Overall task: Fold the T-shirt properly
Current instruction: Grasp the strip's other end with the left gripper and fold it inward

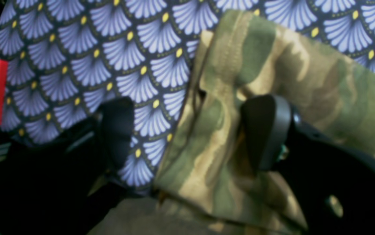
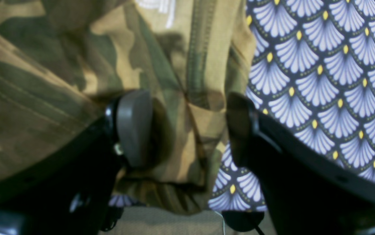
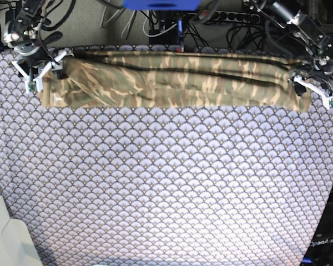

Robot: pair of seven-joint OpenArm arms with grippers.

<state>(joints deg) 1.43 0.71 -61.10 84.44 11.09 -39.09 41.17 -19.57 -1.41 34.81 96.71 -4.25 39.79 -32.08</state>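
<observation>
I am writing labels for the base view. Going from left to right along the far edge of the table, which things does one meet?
Right gripper, open over one end of the shirt → T-shirt, folded into a long band on the tablecloth → left gripper, open over the other end.

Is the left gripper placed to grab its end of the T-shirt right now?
Probably yes. The left gripper is open and straddles the edge of the T-shirt, one finger on the camouflage cloth, the other over the tablecloth. Nothing sits between them but fabric.
</observation>
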